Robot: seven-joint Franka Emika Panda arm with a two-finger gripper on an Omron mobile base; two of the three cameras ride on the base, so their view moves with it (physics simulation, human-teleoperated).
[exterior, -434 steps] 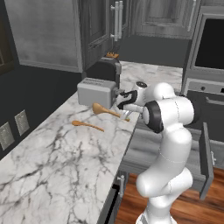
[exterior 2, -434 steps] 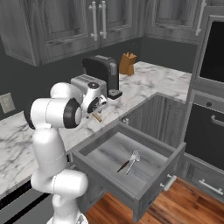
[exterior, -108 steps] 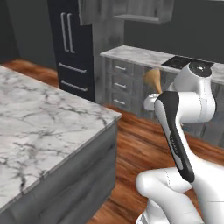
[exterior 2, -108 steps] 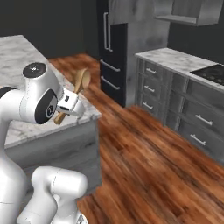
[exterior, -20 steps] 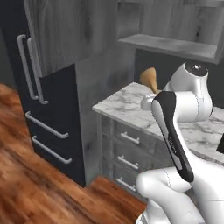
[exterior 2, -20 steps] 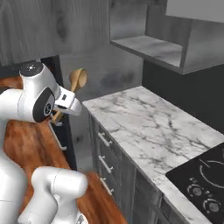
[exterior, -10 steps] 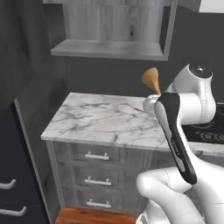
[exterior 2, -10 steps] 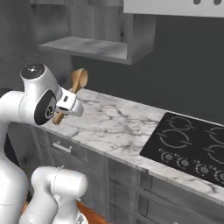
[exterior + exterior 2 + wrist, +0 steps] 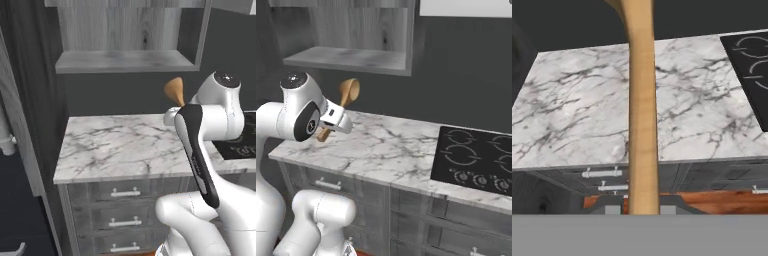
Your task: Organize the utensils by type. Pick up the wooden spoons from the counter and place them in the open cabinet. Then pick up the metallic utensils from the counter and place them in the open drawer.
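Observation:
One wooden spoon point(image 9: 349, 91) is held in my gripper point(image 9: 331, 122), which is shut on its handle. The spoon tilts up, its round bowl point(image 9: 175, 90) poking above my arm, and its handle point(image 9: 642, 110) runs straight up the hand view between my fingertips point(image 9: 612, 209). The open cabinet point(image 9: 125, 60) hangs ahead and above, its flat grey shelf point(image 9: 351, 57) bare. Below it lies the white marble counter point(image 9: 120, 145), also seen under the spoon point(image 9: 572, 115). The spoon's bowl sits a little below the shelf edge, in front of it.
A black cooktop point(image 9: 476, 155) is set in the counter to the right point(image 9: 752, 60). Closed grey drawers with silver handles point(image 9: 122, 192) sit under the counter. A dark tall unit point(image 9: 25, 125) stands at the left.
The whole picture has swung as the base moved: cabinet and counter now sit straight ahead and closer. The spoon stays in the gripper in the same pose.

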